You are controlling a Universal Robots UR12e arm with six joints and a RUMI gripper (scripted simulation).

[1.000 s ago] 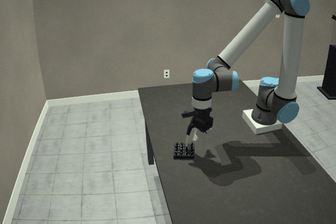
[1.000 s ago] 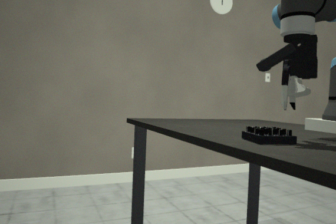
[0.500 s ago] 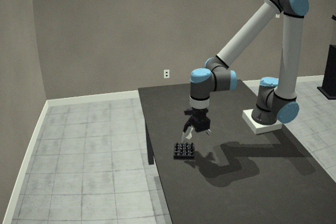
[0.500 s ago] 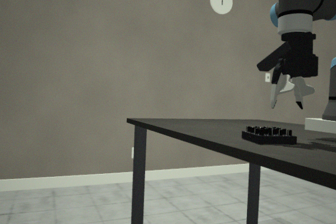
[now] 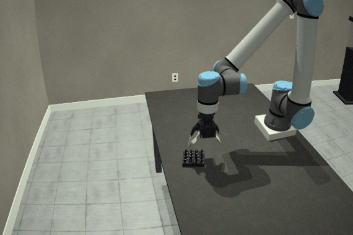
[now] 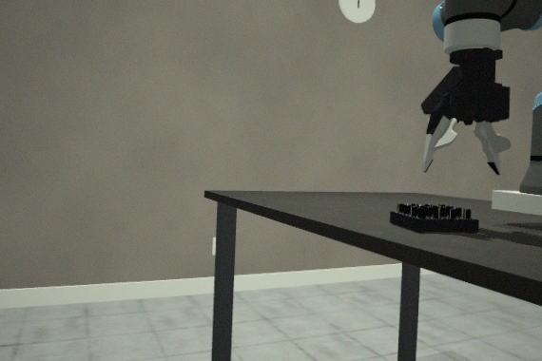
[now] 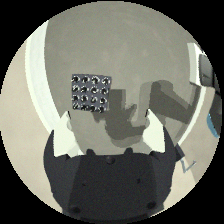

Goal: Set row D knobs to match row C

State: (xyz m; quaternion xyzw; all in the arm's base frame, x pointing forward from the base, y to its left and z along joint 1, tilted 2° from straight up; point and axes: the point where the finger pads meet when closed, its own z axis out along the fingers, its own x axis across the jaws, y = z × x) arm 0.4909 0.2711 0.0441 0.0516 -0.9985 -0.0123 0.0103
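The claw (image 5: 204, 144) (image 6: 462, 173) (image 7: 107, 110) hung released above the worktop (image 5: 248, 211) (image 6: 304, 218) (image 7: 120, 40), the knob box (image 5: 193, 165) (image 6: 449, 227) (image 7: 91, 93) below and off to one side. Good alignment meant centring over one row D knob, then descending straight, clear of its neighbours.

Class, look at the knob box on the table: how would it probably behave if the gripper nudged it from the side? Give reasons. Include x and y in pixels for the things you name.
The knob box (image 5: 193, 165) (image 6: 449, 226) (image 7: 91, 93) would probably slide rather than tip, being low and broad-based. It is likely stiff, as its edges look straight. The knobs (image 6: 430, 212) stand up from its top, so a push against them might turn one instead.
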